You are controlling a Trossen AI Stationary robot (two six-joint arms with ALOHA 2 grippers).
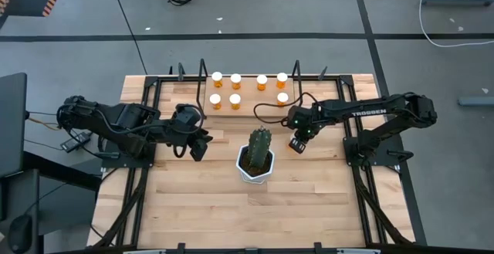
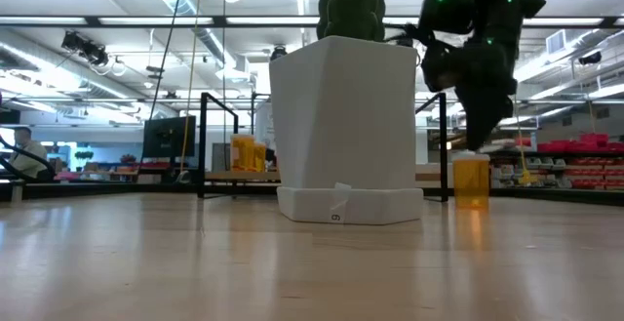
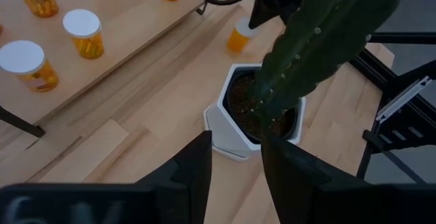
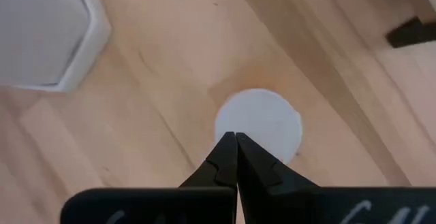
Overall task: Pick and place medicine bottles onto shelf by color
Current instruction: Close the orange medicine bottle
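While the right tool (image 4: 236,137) was held pinched closed just above the white cap of a lone medicine bottle (image 2: 472,181) on the counter (image 1: 201,200) beside the cactus pot (image 2: 343,126); seven bottles (image 1: 235,80) were seen on the shelf (image 1: 248,90); the left tool (image 3: 235,163), narrowly parted and empty, was kept across the pot.

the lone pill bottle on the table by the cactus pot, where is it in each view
High view: the pill bottle stands right of the cactus pot, under the shut right gripper.
Low view: bottle right of the pot.
Left wrist view: bottle beyond the pot.
Right wrist view: white cap centre, pot at a corner.
Shared landmark: the pot.
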